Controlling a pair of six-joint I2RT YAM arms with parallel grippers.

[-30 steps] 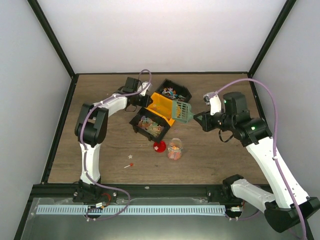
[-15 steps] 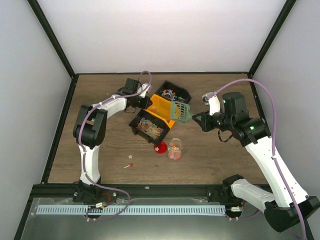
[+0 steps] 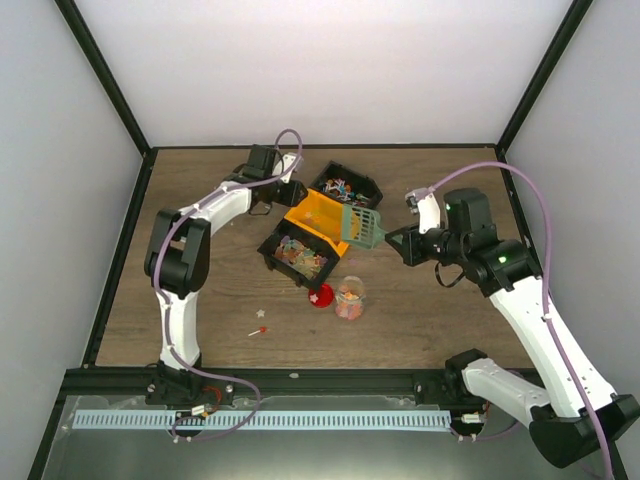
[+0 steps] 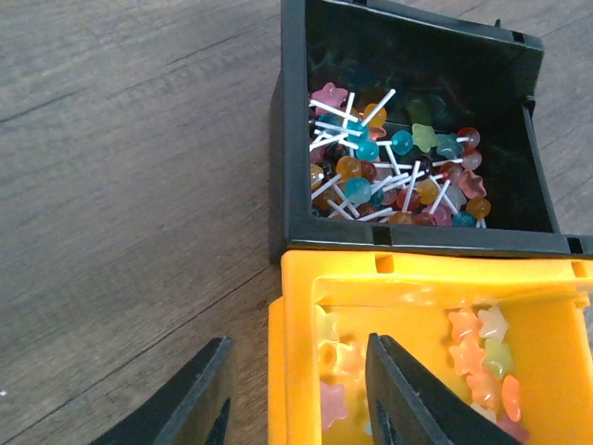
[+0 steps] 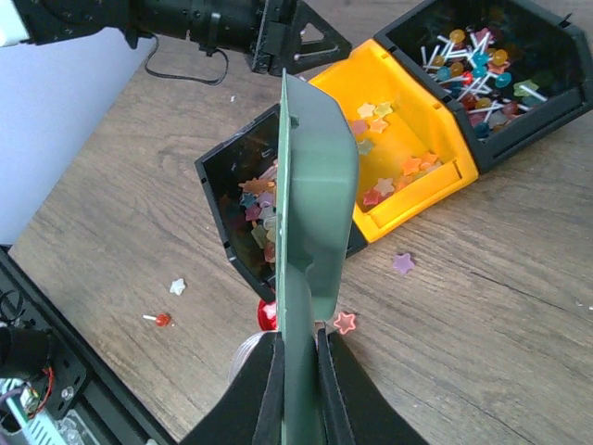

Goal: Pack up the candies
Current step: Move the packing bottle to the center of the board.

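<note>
The candies are spread over three joined bins. Lollipops (image 4: 394, 167) fill the far black bin (image 3: 345, 185), and stars (image 4: 482, 357) lie in the orange bin (image 3: 318, 218). More stars (image 5: 259, 218) sit in the near black bin (image 3: 295, 252). A clear jar (image 3: 350, 298) also holds some candies. My left gripper (image 4: 296, 399) stands open astride the orange bin's left wall, with a gap on both sides. My right gripper (image 5: 298, 371) is shut on the handle of the green scoop (image 5: 315, 176). The scoop hangs over the right end of the orange bin.
A round red lid (image 3: 320, 295) lies beside the jar. On the wood lie loose sweets: a purple star (image 5: 402, 263), a red star (image 5: 345, 322), a white star (image 5: 177, 286) and a small lollipop (image 5: 159, 320). Black frame posts and white walls ring the table.
My left gripper has opened off the orange bin's wall and drawn back a little. The right arm has held the scoop in about the same place.
</note>
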